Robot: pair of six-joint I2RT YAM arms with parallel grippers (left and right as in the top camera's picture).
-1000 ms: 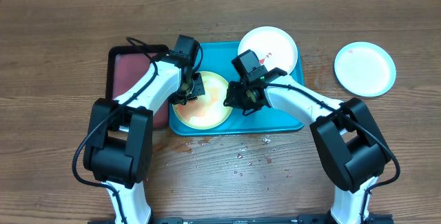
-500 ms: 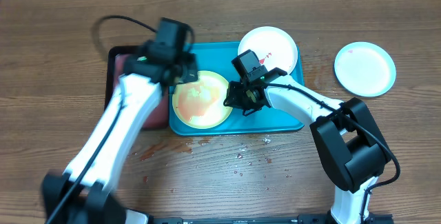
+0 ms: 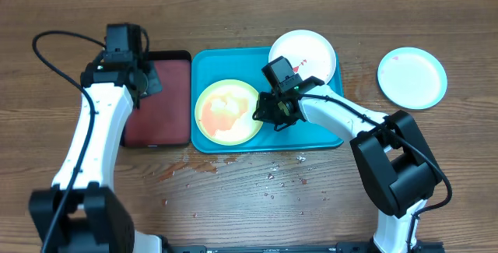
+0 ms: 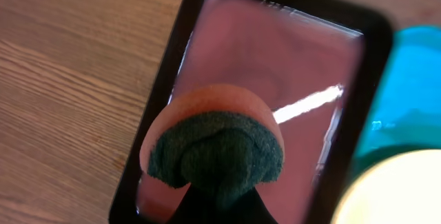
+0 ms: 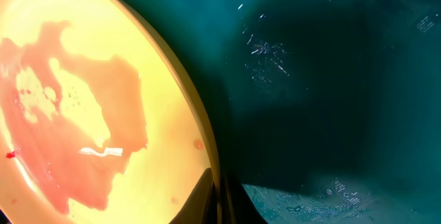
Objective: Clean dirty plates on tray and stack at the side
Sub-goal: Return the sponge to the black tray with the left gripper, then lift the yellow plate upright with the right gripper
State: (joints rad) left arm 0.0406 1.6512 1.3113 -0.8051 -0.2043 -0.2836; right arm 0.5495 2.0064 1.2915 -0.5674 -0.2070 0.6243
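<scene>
Left claw (image 3: 145,82): we see it clamped on a sponge (image 4: 215,148) over the black tray (image 3: 159,113).
Green plate (image 3: 226,113): red-smeared, in the turquoise tray (image 3: 319,128).
Right claw (image 3: 264,114): pinched together on the green plate's right rim.
White plate (image 3: 305,50): overlapping the tray's far rim.
Blue plate (image 3: 412,78): on the tabletop (image 3: 78,19), right of the tray.
</scene>
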